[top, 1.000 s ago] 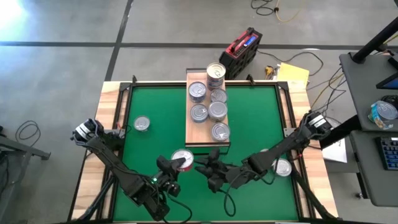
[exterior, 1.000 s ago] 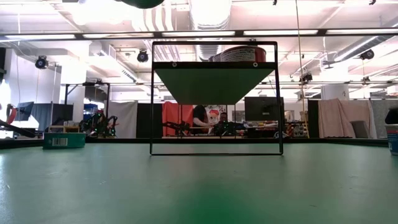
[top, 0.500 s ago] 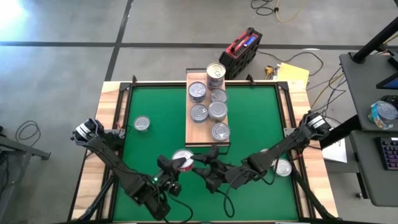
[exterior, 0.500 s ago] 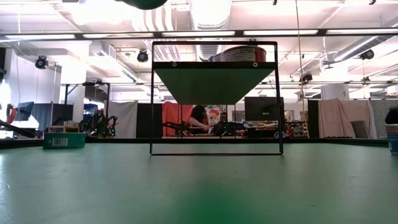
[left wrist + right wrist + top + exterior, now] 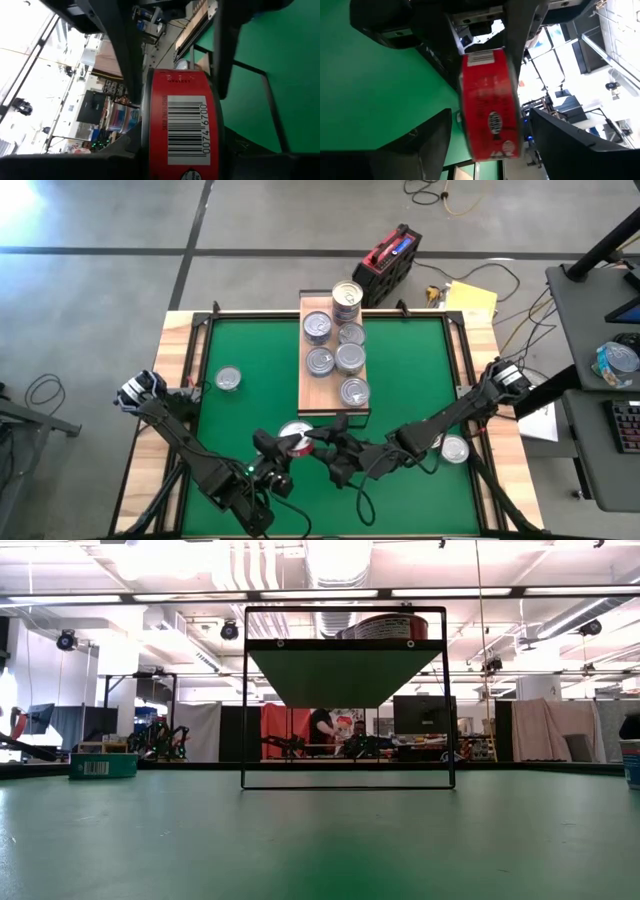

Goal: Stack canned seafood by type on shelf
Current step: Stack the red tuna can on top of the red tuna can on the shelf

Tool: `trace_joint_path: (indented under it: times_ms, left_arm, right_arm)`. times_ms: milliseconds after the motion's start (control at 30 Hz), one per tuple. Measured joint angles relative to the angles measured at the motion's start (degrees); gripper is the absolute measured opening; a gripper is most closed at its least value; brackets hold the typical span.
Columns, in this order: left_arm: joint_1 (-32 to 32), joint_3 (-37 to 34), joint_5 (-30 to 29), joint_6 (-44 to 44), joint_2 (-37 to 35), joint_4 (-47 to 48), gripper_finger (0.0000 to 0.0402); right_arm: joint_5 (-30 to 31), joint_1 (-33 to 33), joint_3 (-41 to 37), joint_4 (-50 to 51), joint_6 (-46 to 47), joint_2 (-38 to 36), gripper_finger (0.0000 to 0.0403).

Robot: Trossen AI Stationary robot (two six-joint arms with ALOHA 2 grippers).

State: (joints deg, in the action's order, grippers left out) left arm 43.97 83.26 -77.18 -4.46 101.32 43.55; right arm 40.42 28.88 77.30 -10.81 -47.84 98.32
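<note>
Red-labelled can point(image 5: 184, 125) gripped in left claw point(image 5: 283, 448), right claw point(image 5: 322, 442) open astride it

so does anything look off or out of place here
Yes: the red-labelled can is held off the mat, upright, between the left gripper and right gripper near the shelf. Two more cans lie apart on the mat, one left, one right.
</note>
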Motion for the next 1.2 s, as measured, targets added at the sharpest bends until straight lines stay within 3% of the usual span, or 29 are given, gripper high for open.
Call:
trace_joint_path:
  times_ms: [267,400,633,833,1067,1200]
  left_arm:
    - [-0.1,0.0,2.8,-2.0,0.0,-1.6,0.0111]
    - [-0.3,0.0,2.8,-2.6,0.0,-2.1,0.014]
    - [-0.9,-0.1,3.2,-2.6,0.0,-2.3,0.017]
    - [-0.9,-0.2,2.3,-2.4,0.0,0.3,0.0173]
    - [-0.9,-0.2,-7.6,1.0,0.0,6.8,0.0173]
    - [-1.0,-0.3,-12.6,2.2,0.0,9.6,0.0173]
  right_arm:
    - [-0.9,-0.3,-0.1,0.3,-0.9,0.1,0.0185]
    - [-1.0,-0.4,-0.1,0.6,-1.7,0.1,0.0132]
    - [0.7,-0.4,-0.1,1.5,-2.4,0.1,0.0132]
    - [7.3,-0.2,-0.1,6.3,-2.6,-0.6,0.0132]
    - [22.4,-0.1,-0.1,12.1,-2.7,-3.1,0.0132]
    - [26.7,-0.6,-0.1,16.5,-2.4,-5.2,0.0132]
